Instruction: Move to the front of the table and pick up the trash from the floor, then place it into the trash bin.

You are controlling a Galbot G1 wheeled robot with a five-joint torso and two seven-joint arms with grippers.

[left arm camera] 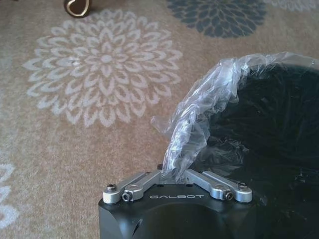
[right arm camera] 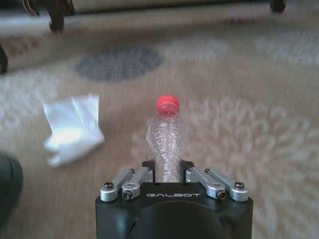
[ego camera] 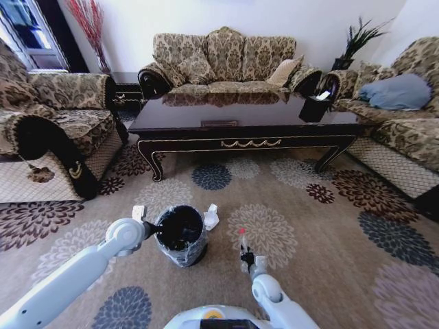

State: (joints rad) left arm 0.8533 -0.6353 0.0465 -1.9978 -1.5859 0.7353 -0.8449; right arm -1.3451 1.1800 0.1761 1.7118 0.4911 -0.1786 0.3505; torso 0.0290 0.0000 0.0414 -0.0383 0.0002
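Right pincer (right arm camera: 168,174) clenched on bottle (right arm camera: 167,137), lower centre. Left pincer (left arm camera: 175,175) gripping bin (ego camera: 180,235) liner. Next: swing bottle over bin, drop. Tissue (right arm camera: 72,127) left on carpet.

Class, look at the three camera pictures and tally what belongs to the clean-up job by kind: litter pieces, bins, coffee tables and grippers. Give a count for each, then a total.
Litter pieces: 2, the clear plastic bottle with a red cap, and the white tissue on the carpet
Trash bin: 1
Coffee table: 1
Grippers: 2, left gripper and right gripper
Total: 6
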